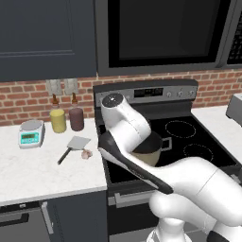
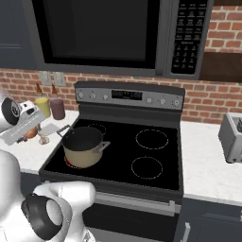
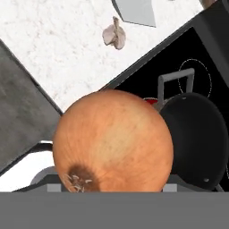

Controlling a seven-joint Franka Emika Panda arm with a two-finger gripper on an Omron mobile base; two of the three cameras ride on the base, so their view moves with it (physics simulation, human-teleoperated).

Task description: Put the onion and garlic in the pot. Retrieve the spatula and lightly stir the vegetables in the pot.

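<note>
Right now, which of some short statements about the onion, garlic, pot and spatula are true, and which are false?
1. The onion is held up close at the gripper, above the counter edge. True.
2. The garlic is already inside the pot. False: it lies on the white counter, beside the spatula.
3. The pot stands on the front left burner of the stove. True.
4. The pot holds chopped vegetables. False: its dark interior looks empty.
5. The spatula is leaning in the pot. False: it lies flat on the counter, left of the stove.
</note>
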